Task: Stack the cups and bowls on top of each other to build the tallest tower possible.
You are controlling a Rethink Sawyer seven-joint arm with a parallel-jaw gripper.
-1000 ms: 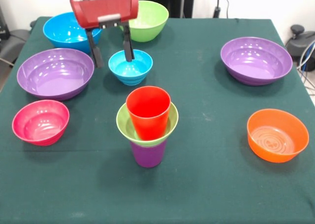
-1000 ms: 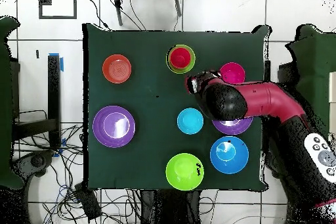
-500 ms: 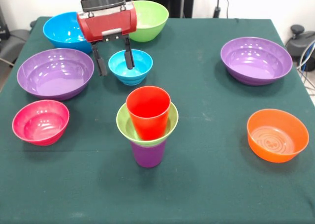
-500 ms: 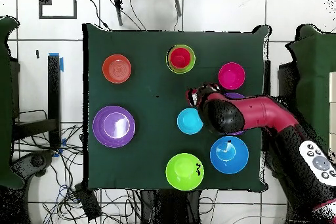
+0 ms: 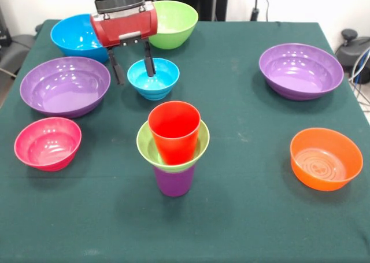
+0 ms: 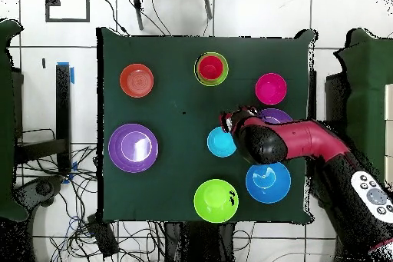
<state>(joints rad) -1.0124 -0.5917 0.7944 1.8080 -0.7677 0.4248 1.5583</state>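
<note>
Spread end effector [image 5: 132, 70] in the air near glossy round small blue bowl [image 5: 153, 78] rim, seemingly

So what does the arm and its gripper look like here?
The arm is glossy dark red with black sections and a white patch of dark buttons near the base. The gripper has a rounded red housing with a small silver plate under a black collar, and two thin black fingers.

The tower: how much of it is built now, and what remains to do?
Done: the tower has a purple cup at the bottom, a small lime green bowl on it and a red cup on top. In hand: the open hand is in the air near the small blue bowl. Left: the other six bowls are unstacked.
</note>
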